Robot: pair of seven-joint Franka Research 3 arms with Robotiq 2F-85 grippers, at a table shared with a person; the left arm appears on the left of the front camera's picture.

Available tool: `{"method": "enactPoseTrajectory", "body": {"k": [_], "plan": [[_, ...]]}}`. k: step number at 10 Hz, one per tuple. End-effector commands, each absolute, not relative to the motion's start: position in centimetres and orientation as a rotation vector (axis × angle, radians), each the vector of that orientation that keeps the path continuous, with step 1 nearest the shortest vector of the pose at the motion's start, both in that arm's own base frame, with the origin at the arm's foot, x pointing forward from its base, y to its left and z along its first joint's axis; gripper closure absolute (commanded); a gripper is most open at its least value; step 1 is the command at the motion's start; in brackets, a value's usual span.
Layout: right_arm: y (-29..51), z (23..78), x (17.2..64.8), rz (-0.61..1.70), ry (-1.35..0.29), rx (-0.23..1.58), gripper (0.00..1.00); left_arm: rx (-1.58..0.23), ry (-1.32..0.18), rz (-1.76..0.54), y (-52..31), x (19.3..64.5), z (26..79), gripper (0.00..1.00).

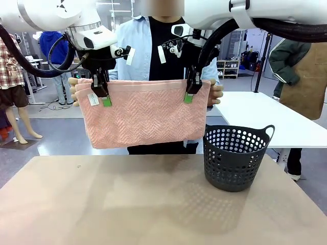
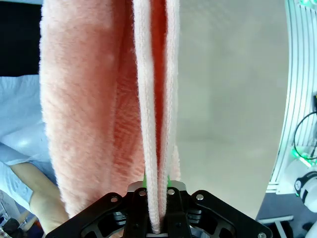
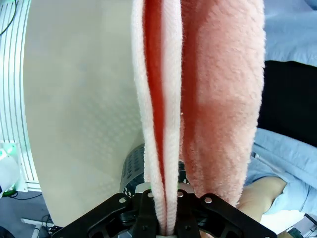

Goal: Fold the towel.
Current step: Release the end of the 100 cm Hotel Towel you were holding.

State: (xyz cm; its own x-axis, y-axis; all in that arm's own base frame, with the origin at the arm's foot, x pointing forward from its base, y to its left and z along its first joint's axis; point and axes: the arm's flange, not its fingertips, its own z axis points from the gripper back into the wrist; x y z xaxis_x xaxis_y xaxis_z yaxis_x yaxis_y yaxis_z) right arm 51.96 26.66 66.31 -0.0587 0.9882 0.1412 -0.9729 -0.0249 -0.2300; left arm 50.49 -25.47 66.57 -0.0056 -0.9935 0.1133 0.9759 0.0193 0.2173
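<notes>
The salmon-pink towel (image 1: 145,115) hangs folded in the air above the table, its herringbone weave facing me. My left gripper (image 1: 103,97) is shut on its upper left edge, next to a small white tag (image 1: 92,99). My right gripper (image 1: 189,93) is shut on the upper right edge. A person's hands (image 1: 215,93) hold the towel's two top corners from behind. In the left wrist view the towel's doubled edge (image 2: 157,129) runs down between my fingers. In the right wrist view the towel's layers (image 3: 166,129) are likewise pinched.
A dark perforated basket (image 1: 236,155) stands on the beige table (image 1: 127,204) at the right, below the towel's right corner. The person stands at the far side. A white table (image 1: 265,120) lies behind at right.
</notes>
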Motion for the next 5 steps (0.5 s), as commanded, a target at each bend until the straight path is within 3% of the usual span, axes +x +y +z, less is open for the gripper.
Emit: {"method": "enactPoseTrajectory", "body": {"k": [1, 5], "plan": [[26.54, 66.39, 52.0, 1.602, -0.3, -0.069, 1.0, 0.095, -0.261, -1.553, -25.4, 50.47, 66.68, 1.0], [26.54, 66.39, 52.0, 1.602, -0.3, -0.069, 1.0, 0.095, -0.261, -1.553, -25.4, 50.47, 66.68, 1.0]]}}
